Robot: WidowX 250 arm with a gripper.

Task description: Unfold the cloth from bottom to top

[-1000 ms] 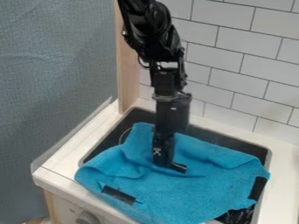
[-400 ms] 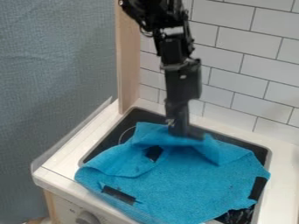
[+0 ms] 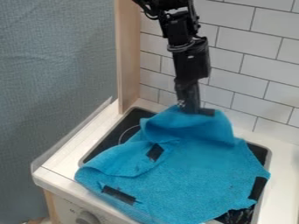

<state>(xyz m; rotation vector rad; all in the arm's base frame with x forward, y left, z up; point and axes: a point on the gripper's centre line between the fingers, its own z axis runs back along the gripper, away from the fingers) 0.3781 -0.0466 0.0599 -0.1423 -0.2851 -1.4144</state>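
My black fingers clamp the blue fabric cloth, raised above the rear of the flat black stovetop, presumably to open its fold.

Arm cut off at top, knob cropped at bottom, cooktop partly hidden by cloth

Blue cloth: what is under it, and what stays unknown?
Under the blue cloth is a black stovetop, showing past its upper left and right edges. Anything beneath the cloth's middle is covered.
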